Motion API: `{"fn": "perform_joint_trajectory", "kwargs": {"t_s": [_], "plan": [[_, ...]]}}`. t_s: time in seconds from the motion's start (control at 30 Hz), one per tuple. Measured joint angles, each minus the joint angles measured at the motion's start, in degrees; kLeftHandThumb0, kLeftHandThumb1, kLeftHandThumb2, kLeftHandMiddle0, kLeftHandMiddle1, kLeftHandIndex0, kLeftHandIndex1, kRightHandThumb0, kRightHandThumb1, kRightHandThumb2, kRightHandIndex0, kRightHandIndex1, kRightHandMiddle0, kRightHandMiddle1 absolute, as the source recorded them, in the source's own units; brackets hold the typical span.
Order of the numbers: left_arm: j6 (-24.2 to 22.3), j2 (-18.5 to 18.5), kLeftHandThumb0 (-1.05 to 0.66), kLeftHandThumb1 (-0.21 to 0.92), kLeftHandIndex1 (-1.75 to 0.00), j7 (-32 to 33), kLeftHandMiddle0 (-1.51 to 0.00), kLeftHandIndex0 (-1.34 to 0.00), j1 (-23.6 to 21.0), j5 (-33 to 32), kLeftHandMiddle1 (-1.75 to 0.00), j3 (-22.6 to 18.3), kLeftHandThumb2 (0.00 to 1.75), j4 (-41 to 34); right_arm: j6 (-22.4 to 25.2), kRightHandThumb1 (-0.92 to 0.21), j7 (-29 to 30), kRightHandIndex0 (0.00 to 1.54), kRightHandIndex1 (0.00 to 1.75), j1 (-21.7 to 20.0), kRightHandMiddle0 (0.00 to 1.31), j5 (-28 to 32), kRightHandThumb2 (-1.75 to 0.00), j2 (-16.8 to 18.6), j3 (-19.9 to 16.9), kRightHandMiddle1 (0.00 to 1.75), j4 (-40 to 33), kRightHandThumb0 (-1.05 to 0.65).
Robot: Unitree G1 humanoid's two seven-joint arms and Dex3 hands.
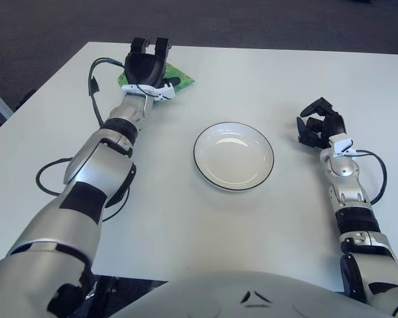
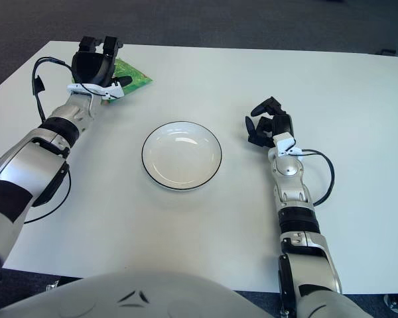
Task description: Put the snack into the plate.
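Note:
The snack is a flat green packet (image 1: 183,79) lying on the white table (image 1: 252,73) at the far left. My left hand (image 1: 151,61) is stretched out on top of it and covers most of it, with the fingers extended past its far edge and the thumb at its right side. Green shows on both sides of the hand, but only on its right in the right eye view (image 2: 136,76). The white plate (image 1: 233,156) with a dark rim stands empty at the table's middle. My right hand (image 1: 320,124) shows to the right of the plate, fingers loosely bent, holding nothing.
Black cables (image 1: 93,86) loop along my left arm, and one runs beside my right forearm (image 1: 378,173). The table's far edge lies just behind the snack, with dark floor (image 1: 252,20) beyond it.

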State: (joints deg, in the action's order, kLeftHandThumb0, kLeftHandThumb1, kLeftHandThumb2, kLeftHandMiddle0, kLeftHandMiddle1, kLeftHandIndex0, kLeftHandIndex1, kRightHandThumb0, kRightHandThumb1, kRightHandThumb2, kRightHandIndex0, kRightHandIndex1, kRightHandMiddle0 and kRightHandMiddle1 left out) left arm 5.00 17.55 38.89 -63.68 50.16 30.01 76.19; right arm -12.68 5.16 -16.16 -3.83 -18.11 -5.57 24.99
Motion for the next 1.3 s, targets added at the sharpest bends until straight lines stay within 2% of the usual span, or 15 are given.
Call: {"fn": "perform_joint_trajectory", "kwargs": {"t_s": [0.17,0.63,0.97,1.1,1.17,1.27,1.3], "plan": [[-3.81,-1.04,-0.99,0.92,-0.66,-5.25,-0.18,0.00,-0.97,-0.24,-0.11,0.85,1.02,0.84,-0.08,-0.55,0.34,1.03,1.75,0.00,0.43,-0.16,-1.02,-0.12,0.21,1.75,0.00,-0.41],[-7.64,-3.01,-1.05,0.92,-0.55,-16.06,-0.15,0.00,-1.34,-1.98,-0.06,1.63,1.27,2.02,-0.10,-0.56,0.33,1.00,1.75,0.32,0.43,-0.14,-1.01,-0.27,0.36,1.75,-0.42,-0.41],[-10.80,-3.72,-1.05,0.92,-0.51,-21.98,-0.16,0.00,-1.33,-2.60,-0.05,1.78,1.29,2.93,0.04,-0.57,0.32,1.02,1.75,1.16,0.42,-0.15,-1.00,-0.56,0.56,1.75,-1.60,-0.41],[-11.16,-3.72,-1.05,0.92,-0.51,-23.81,-0.22,0.00,-1.19,-2.60,-0.07,1.99,1.30,2.93,0.65,-0.58,0.27,1.02,1.75,1.83,0.41,-0.16,-0.98,-0.65,0.70,1.75,-2.76,-0.41],[-11.23,-3.72,-1.05,0.92,-0.52,-24.62,-0.27,0.00,-0.96,-2.62,-0.10,2.07,1.30,2.94,0.95,-0.58,0.24,1.02,1.75,2.13,0.41,-0.16,-0.98,-0.68,0.76,1.75,-3.31,-0.41],[-11.37,-3.72,-1.05,0.92,-0.55,-25.54,-0.23,0.00,-0.60,-2.71,-0.47,2.10,1.31,2.94,1.33,-0.58,0.24,1.02,1.75,2.55,0.41,-0.16,-0.98,-0.70,0.79,1.75,-4.02,-0.41],[-11.44,-3.72,-1.05,0.92,-0.56,-25.82,-0.22,0.00,-0.49,-2.80,-0.52,2.10,1.31,2.93,1.51,-0.58,0.24,1.02,1.75,2.79,0.41,-0.16,-0.98,-0.70,0.79,1.75,-4.42,-0.41]]}}
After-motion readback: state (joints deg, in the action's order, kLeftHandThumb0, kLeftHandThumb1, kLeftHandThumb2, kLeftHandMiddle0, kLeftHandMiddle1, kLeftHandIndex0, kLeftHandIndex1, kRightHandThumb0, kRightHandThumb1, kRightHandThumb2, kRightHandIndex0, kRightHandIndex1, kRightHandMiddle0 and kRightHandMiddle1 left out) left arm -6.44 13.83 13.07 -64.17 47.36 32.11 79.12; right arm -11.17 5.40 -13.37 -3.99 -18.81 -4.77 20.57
